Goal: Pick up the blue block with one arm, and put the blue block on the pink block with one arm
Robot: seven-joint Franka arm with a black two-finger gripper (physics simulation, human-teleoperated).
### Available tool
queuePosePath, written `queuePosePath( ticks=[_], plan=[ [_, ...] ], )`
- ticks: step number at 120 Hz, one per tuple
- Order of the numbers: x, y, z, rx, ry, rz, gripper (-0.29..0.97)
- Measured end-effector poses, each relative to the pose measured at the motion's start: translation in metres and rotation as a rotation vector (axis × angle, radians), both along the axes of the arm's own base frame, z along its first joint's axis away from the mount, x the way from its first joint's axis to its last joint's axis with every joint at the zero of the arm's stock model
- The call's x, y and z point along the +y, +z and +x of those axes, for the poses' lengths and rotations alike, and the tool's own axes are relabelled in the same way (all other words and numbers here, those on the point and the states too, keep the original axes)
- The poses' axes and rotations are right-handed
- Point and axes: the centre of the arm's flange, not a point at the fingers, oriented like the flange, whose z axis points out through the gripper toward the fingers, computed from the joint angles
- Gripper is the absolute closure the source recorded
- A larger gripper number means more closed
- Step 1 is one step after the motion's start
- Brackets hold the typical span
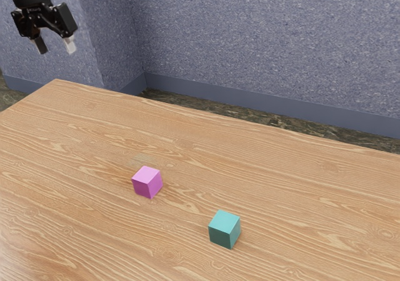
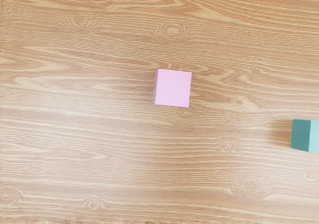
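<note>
Textured blue-grey walls [image 1: 250, 31] with a darker grey skirting board [image 1: 269, 103] meet in a corner behind a broad table [image 1: 294, 175] of light, strongly grained wood. A strip of dark mottled floor [image 1: 312, 126] shows between the table's far edge and the wall.

Exterior view. The black two-finger gripper [image 1: 56, 47] hangs high in the air at the far left, above the table's far left corner and well apart from both blocks. Its jaws stand wide apart with the fingers pointing down, and it has hold of nothing. A small matte pink block [image 1: 147, 182], cube-shaped, rests flat on the table near the middle of the view. The small matte blue-green block [image 1: 224, 228], also a cube, rests flat on the table to the right of the pink block and nearer the viewer. Bare wood separates the two.

Wrist view. The camera looks down on the wooden table [image 2: 75, 159] and sees the pink block [image 2: 173, 88] from almost directly above, with its top face and a thin sliver of one side showing. The blue-green block [image 2: 305, 135] sits apart from the pink block on the bare wood. The picture's edge cuts it off, and two faces of differing shade are visible.
</note>
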Motion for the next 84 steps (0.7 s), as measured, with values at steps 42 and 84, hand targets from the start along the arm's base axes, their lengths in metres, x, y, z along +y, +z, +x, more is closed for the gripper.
queuePosePath(
  ticks=[42,84],
  plan=[
    [-0.178,-0.199,0.081,0.202,-0.236,0.037,0.04],
    [-0.343,-0.340,0.035,0.153,-0.320,0.047,0.05]
  ],
)
